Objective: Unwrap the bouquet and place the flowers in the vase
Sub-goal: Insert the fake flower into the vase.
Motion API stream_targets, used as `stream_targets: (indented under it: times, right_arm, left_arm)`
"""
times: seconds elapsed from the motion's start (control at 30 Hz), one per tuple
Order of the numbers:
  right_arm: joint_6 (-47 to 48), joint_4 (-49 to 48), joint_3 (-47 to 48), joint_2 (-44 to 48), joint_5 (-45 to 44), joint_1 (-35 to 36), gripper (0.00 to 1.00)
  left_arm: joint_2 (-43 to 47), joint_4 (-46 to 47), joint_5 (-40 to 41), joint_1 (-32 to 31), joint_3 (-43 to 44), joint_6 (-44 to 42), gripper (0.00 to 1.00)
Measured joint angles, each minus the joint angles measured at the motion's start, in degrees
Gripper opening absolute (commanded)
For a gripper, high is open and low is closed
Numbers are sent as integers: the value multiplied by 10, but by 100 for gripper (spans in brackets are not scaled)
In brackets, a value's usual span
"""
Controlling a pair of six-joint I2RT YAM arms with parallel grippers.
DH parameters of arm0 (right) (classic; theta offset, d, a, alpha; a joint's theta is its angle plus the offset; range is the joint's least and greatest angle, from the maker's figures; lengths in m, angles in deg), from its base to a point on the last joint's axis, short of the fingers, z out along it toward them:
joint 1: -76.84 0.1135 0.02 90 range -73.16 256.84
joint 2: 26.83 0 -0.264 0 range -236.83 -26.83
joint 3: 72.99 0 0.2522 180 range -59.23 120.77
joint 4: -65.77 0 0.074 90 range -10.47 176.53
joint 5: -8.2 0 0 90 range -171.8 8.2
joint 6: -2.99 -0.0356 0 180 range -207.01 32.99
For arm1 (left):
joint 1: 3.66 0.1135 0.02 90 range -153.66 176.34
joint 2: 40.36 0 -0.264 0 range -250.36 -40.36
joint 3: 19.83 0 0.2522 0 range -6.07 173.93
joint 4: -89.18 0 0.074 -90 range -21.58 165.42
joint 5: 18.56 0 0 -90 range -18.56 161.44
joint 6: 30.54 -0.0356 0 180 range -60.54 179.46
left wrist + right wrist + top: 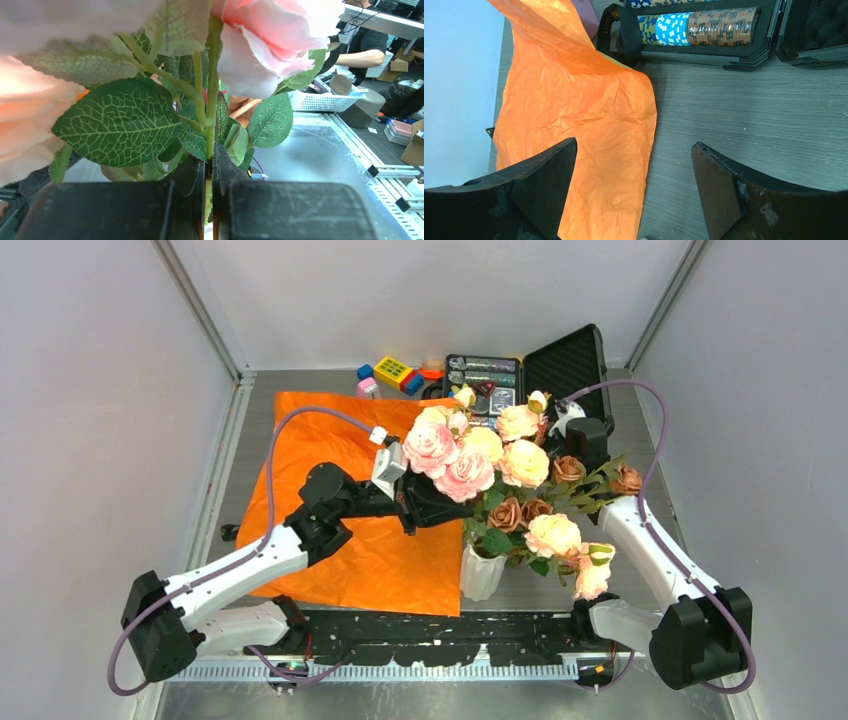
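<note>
Left gripper [412, 502]: clenched on a green stem [210, 125]. In the left wrist view the stem runs straight down between the two dark fingers [190, 185], which press close on it from both sides.
Held flowers: two pink roses [450, 462] rise from this gripper over the right edge of the orange paper, up and to the left of the vase. Broad veined leaves [120, 130] and a pale pink bloom [260, 45] fill the left wrist view.
Right gripper [633, 150]: released, its jaws wide apart with nothing between them. It hangs above the bench [749, 115] over the paper's right edge. In the top view the blooms hide its jaws.
Orange paper [330, 480]: unfolded and lying crinkled on the bench, left of centre, under the left arm. Its far corner curls up near the black case.
Vase [482, 575]: white and ribbed, upright near the front of the bench, just beside the paper's near right corner. Whether it touches the paper cannot be told.
Flowers [550, 535]: cream, peach and brownish roses with green leaves spread above the vase and to its right. The blooms crowd together, so which stems are in the vase cannot be told for all of them.
Black case [485, 380]: open at the far edge, with rows of coloured chips [696, 25] inside.
Toy blocks [393, 372]: at the far edge, left of the case.
</note>
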State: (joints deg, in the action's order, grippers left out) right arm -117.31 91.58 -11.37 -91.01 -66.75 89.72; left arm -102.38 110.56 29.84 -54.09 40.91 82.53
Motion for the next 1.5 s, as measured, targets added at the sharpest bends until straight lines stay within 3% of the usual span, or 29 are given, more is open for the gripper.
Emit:
stream_targets:
  times: [0.2,0.43,0.63,1.03,1.33,1.5]
  right_arm:
    - [0,0,0,-1,0,0,90]
    - [0,0,-1,-1,0,0,90]
    - [0,0,-1,-1,0,0,90]
    - [0,0,-1,-1,-3,0,90]
    - [1,0,-1,-1,-9,0,90]
    - [6,0,-1,-1,-17,0,90]
  left_arm:
    - [-4,-1,5,-4,-8,-10,3]
    - [-4,-14,16,-5,-17,-29,13]
    - [-4,-52,16,-5,-24,-42,44]
    - [39,-117,52,-5,-37,-82,88]
    - [92,-194,86,4,-37,-125,93]
    - [95,-232,86,49,-38,-132,93]
